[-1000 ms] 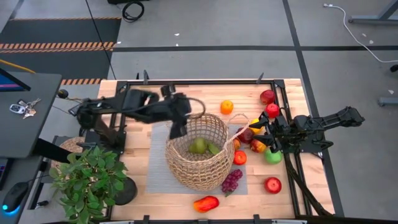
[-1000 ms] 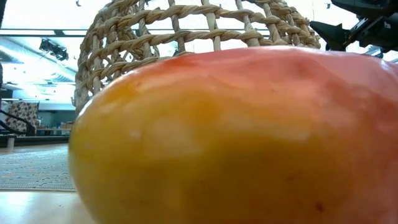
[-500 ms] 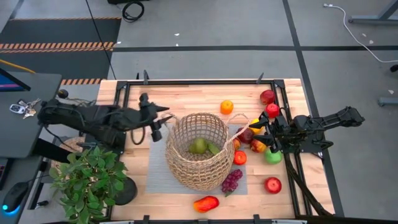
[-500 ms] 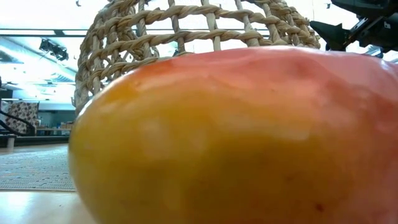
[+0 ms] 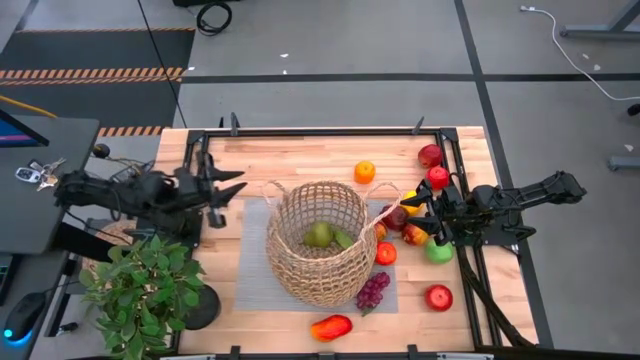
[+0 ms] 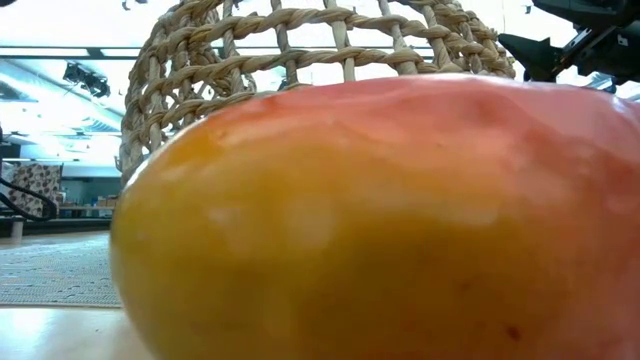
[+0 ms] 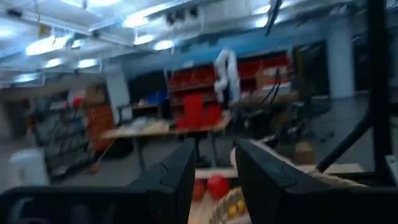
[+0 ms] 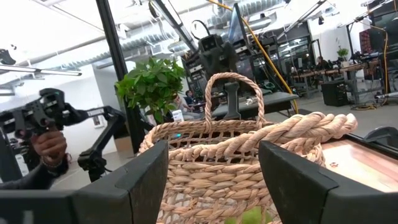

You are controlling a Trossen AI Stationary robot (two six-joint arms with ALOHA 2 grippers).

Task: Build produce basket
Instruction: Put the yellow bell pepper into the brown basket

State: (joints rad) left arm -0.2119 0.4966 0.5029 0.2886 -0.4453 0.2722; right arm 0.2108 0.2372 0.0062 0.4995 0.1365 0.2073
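Basket between both grippers, apparently untouched.

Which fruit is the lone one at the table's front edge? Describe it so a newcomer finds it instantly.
Start at the wicker basket on the grey mat mid-table, then drop to the front edge just below it. There lies an elongated red-orange fruit on bare wood, beside the purple grapes. Unlike the round apples and oranges clustered on the right, it is oblong, two-toned, and alone.
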